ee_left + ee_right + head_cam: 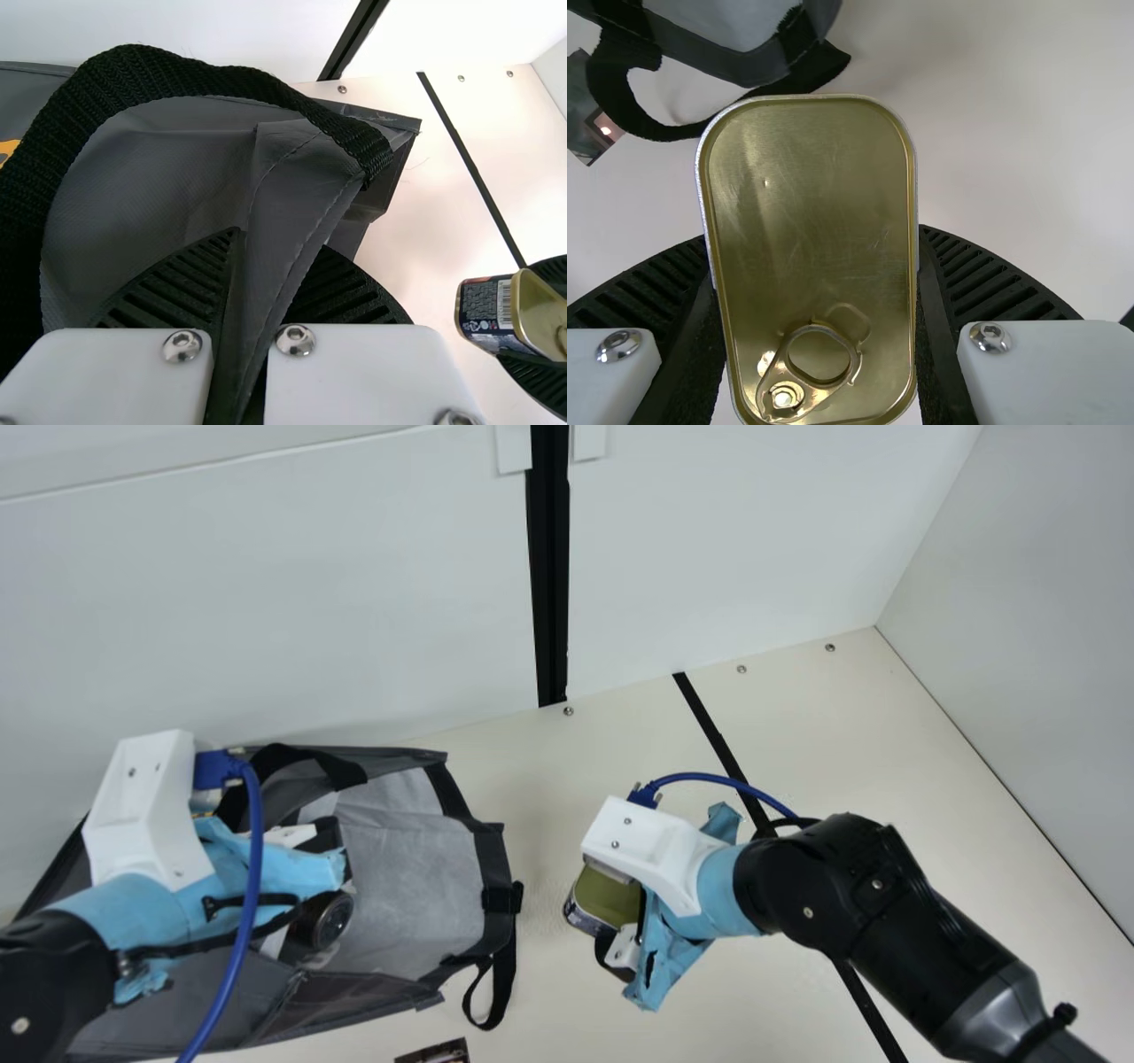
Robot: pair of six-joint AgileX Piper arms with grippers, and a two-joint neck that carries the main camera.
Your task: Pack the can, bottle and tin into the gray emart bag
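On the tabletop (549, 815), the gray bag (407, 877) stands open; my left hand (301, 868) pinches its cloth. Near this hand is a dark round thing (330, 923); I cannot tell what. Beside the bag, my right hand (609, 908) grips the rounded rectangular tin (609, 896), with dark printed side, golden lid (806, 204) and pull ring (820, 327).
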